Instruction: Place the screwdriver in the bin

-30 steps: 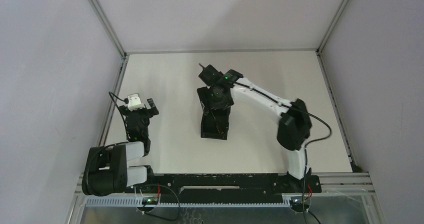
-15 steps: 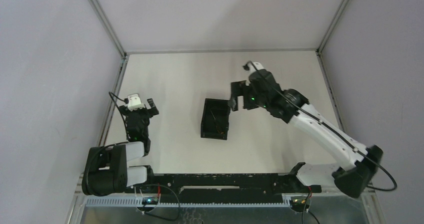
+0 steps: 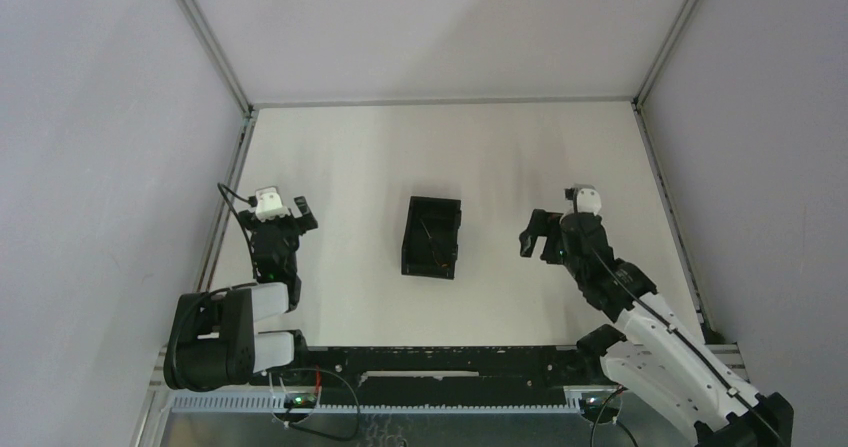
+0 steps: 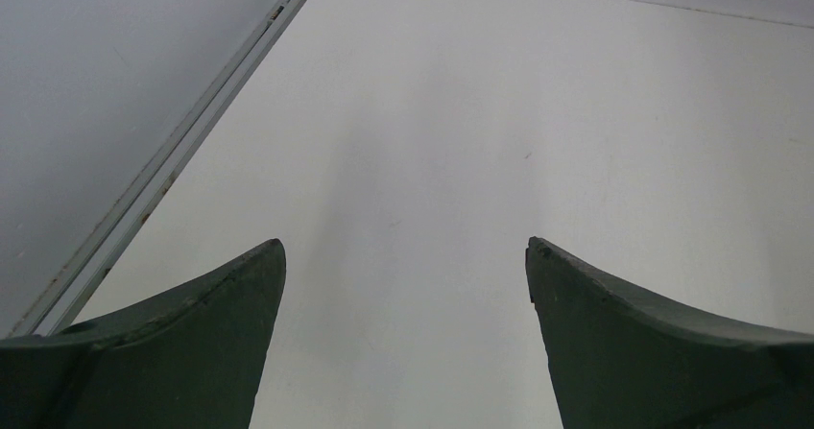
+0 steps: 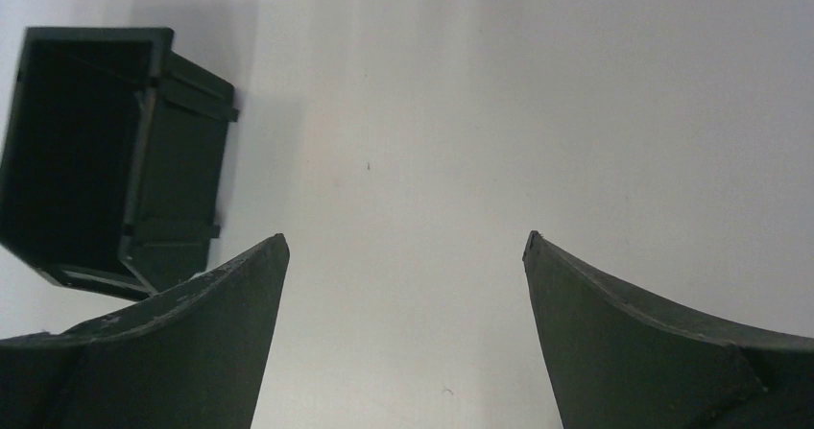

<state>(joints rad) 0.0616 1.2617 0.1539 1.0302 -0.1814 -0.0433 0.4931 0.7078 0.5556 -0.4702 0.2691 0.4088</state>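
Note:
The black open-top bin (image 3: pixel 432 237) stands in the middle of the table. Inside it the screwdriver (image 3: pixel 435 252) shows only as a thin dark line with a speck of orange. The right wrist view has the bin (image 5: pixel 144 160) at upper left, its inside too dark to make anything out. My right gripper (image 3: pixel 540 235) hangs to the right of the bin, apart from it, open and empty (image 5: pixel 405 242). Far to the left of the bin, my left gripper (image 3: pixel 276 217) stays open over bare table (image 4: pixel 405 247).
Metal frame rails (image 3: pixel 228 192) border the table on the left, and another rail (image 3: pixel 668 197) runs along the right. Grey walls close in on three sides. The arm bases and a cable track (image 3: pixel 440 362) line the near edge.
The right arm has pulled back from above the bin, swinging right and toward the near edge, with its jaws spread wide and empty. The left arm has not moved.

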